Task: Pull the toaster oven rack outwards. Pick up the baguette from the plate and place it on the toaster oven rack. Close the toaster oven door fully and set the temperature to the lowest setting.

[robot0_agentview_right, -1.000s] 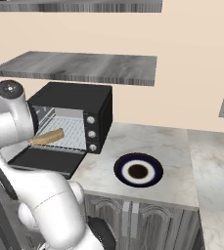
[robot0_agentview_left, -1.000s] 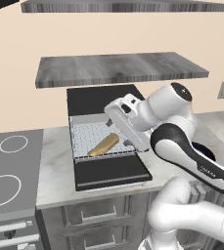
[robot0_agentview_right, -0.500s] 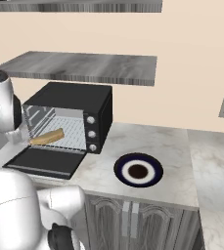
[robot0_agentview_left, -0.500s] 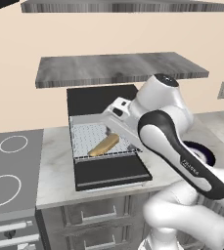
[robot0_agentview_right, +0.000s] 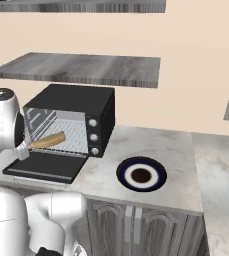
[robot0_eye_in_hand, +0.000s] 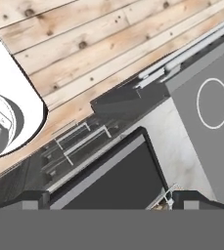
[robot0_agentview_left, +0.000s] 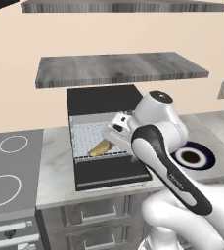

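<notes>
A: Claw position?

B: Up in front of the oven mouth, above the dropped door. In the hand view its two dark fingertips sit far apart at the bottom, nothing between them. Jaws wide, holding nothing.

A: The bread?

B: The baguette lies on the rack, just below and a little to the left of the claw in the left base view, tilted across the wire grid. From the right base camera the baguette lies slantwise on the rack, just beside the claw's white body at the picture's left edge. Claw and loaf are apart.

A: Door?

B: Flat, hinged down, directly under the claw. The hand view looks down on its dark panel, with the counter beside it and the stove top with ring marks beyond that. Wooden floor further off.

A: Knobs?

B: Three in a column on the oven's right front panel, well to the right of the claw in the right base view. The top one is too small to read its setting.

A: Plate?

B: The plate, blue rimmed, sits on the counter to the right of the oven, well away from the claw, bare.
</notes>
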### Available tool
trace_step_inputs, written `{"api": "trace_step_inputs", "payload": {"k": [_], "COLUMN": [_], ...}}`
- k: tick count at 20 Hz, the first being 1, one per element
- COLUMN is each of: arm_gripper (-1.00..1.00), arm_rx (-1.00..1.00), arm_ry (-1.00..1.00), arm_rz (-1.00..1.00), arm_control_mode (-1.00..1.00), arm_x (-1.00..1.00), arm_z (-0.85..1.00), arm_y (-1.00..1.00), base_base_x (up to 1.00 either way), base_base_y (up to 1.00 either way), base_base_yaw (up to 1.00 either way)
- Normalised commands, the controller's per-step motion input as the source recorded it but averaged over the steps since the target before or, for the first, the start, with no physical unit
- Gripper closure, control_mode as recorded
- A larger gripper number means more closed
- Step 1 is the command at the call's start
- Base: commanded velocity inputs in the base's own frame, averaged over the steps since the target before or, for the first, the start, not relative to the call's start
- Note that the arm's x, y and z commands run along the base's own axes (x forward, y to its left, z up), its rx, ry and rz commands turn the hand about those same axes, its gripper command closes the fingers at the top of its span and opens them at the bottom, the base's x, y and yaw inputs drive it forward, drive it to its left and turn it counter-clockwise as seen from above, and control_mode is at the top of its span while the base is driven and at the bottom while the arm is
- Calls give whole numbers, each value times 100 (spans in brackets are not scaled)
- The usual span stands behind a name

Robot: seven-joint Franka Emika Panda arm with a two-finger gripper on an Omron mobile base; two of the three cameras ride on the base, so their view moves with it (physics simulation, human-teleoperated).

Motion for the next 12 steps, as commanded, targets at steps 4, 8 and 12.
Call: {"api": "trace_step_inputs", "payload": {"k": [4,8,12], "arm_gripper": [-100,-100,-100], "arm_rx": [0,-6,-14], "arm_ry": [0,0,2], "arm_rz": [7,19,19], "arm_control_mode": [-100,-100,-100], "arm_x": [3,28,34], "arm_z": [-39,-30,-29], "arm_y": [-7,1,4], "base_base_x": [0,0,0], "base_base_y": [0,0,0], "base_base_yaw": [0,0,0]}}
